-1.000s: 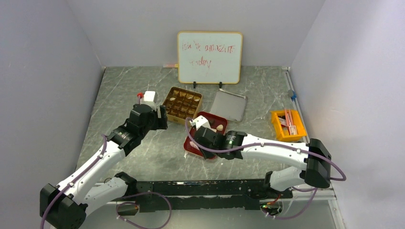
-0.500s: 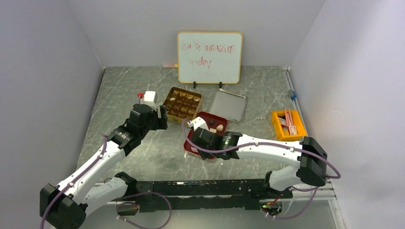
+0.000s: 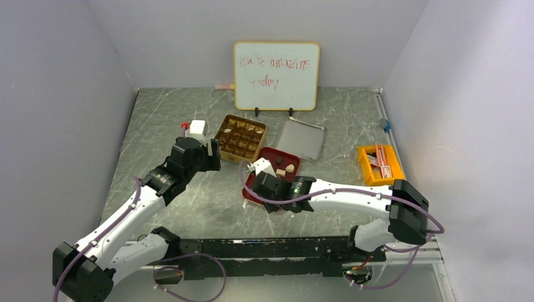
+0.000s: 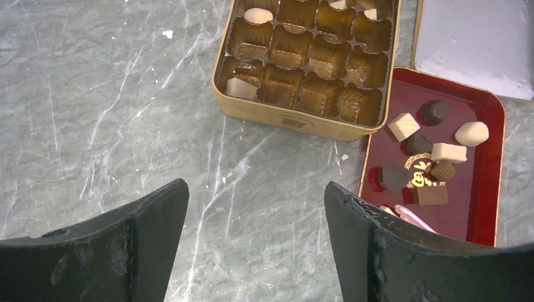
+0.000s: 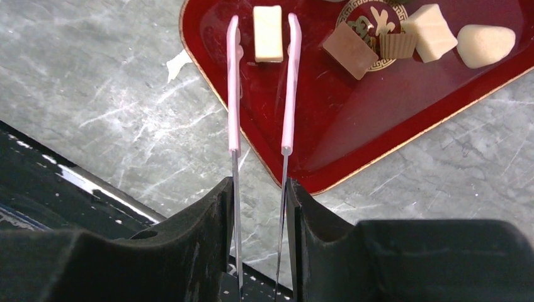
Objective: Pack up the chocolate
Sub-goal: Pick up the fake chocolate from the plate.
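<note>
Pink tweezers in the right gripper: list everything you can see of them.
The pink tweezers are two thin arms, bare and metal-looking near the grip and sheathed in pink toward the rounded tips. The right gripper clamps their rear part. The arms stand apart, roughly parallel, reaching over the rim of the red tray. The tips straddle a cream rectangular chocolate lying on the tray; whether either tip touches it cannot be told.

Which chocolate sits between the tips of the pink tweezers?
Find the red tray on the grey marbled table. Near its edge, between the tips of the pink tweezers held in the right claw, lies a cream chocolate. A long pale slab, it lies alone, apart from the pieces clustered by the gold emblem.
</note>
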You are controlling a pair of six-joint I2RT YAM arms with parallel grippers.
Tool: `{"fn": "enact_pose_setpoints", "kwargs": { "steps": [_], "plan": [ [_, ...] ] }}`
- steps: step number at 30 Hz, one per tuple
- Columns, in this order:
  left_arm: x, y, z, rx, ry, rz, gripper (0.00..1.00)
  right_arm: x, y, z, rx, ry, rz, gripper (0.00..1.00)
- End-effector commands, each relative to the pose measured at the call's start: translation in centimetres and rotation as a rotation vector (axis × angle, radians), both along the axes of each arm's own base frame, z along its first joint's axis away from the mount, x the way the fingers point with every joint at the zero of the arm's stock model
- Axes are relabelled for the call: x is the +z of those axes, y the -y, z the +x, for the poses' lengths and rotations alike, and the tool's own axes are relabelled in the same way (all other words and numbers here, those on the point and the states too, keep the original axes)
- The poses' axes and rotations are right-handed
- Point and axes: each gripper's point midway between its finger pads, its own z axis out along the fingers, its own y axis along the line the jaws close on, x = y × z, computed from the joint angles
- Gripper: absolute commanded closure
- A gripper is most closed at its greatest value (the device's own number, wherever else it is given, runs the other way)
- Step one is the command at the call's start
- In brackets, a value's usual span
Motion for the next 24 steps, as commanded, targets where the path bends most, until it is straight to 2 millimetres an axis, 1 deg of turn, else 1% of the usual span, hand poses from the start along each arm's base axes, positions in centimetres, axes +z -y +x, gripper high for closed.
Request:
{"fn": "enact_pose_setpoints", "kwargs": {
  "steps": [1,6,16,21,24],
  "plan": [
    [1.7,0.3,0.8,0.004,0.054,-0.014,0.16,-0.7,-0.2,-0.2,-0.001,-0.002,0.015,0.63],
    [1.3,0.4,0.8,0.004,0.048,-0.019,0.16,-1.7,-0.2,-0.4,0.006,-0.019,-0.003,0.63],
    [1.2,0.2,0.6,0.009,0.045,-0.022,0.16,-2.1,-0.1,-0.5,0.012,-0.022,-0.012,0.65],
    [1.2,0.2,0.5,0.011,0.044,-0.025,0.16,-2.4,0.4,-0.5,0.001,-0.026,-0.024,0.7],
    [1.1,0.2,0.4,0.012,0.042,-0.027,0.17,-2.7,0.9,-0.5,-0.009,-0.027,-0.046,0.81]
  ]
}}
